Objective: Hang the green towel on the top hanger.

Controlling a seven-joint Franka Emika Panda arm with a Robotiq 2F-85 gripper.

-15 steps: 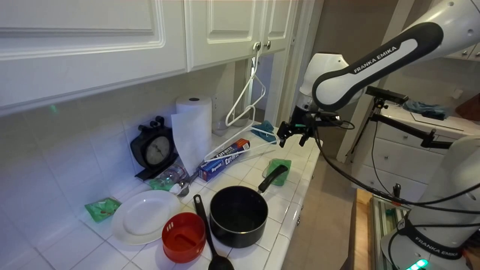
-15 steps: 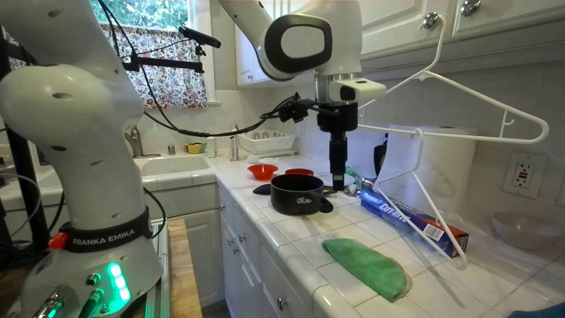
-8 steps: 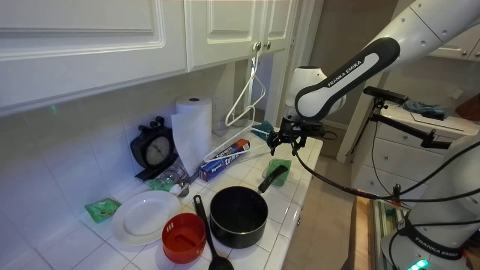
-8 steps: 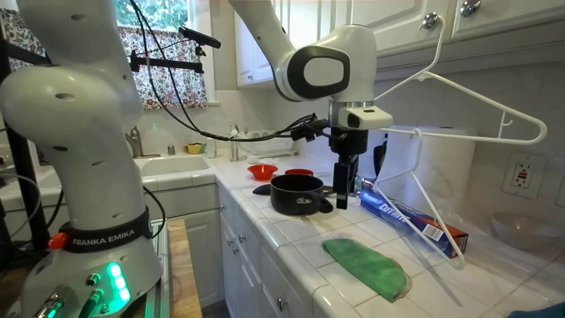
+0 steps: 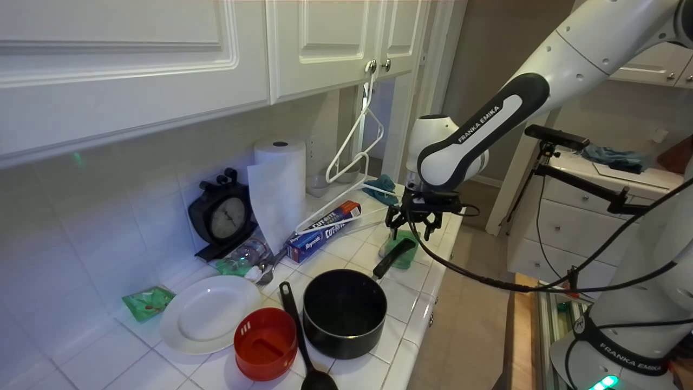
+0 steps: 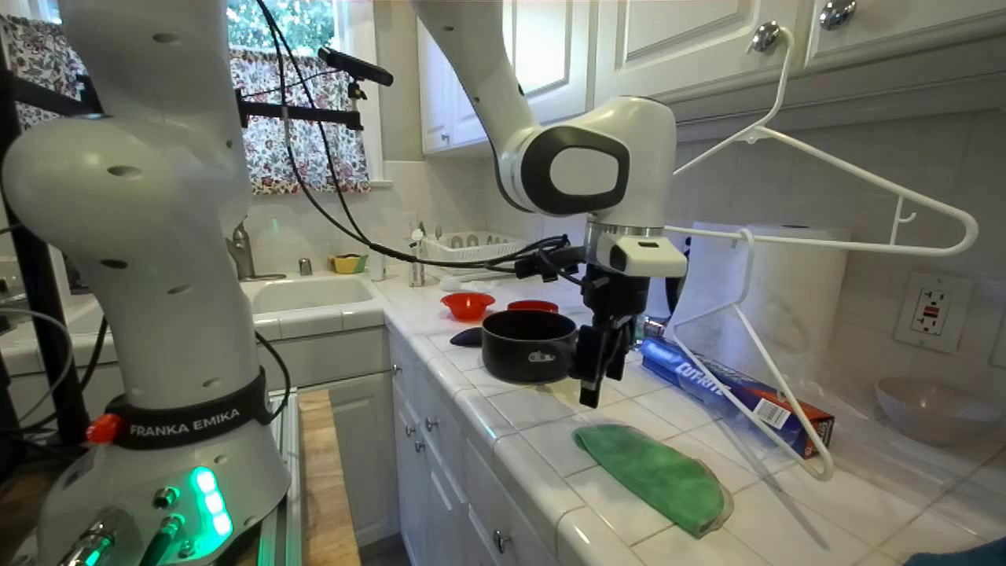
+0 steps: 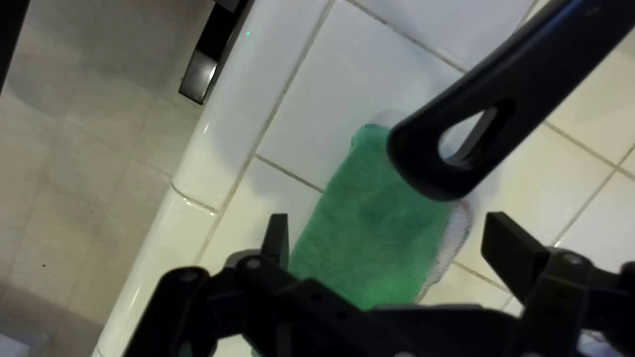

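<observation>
The green towel point(image 6: 652, 479) lies folded flat on the white tiled counter near its front edge; it also shows in an exterior view point(image 5: 403, 262) and the wrist view point(image 7: 377, 243). My gripper point(image 6: 597, 389) points down above the counter, just short of the towel in that view. In the wrist view its fingers point(image 7: 389, 238) are spread wide on both sides of the towel, with nothing between them. The white top hanger point(image 6: 864, 245) hangs from a cabinet knob. A lower white hanger point(image 6: 758, 346) hangs from its bar.
The black pot point(image 5: 345, 314) stands close by; its handle point(image 7: 501, 104) reaches over the towel's corner, near my fingers. The blue Cut-Rite box point(image 6: 731, 393) lies behind the towel, under the lower hanger. A paper towel roll point(image 5: 280, 157) stands by the wall. A blue cloth point(image 5: 382, 190) lies farther along.
My gripper has moved down from higher above the counter and closer to the green towel. The towel and hangers stay in place.
</observation>
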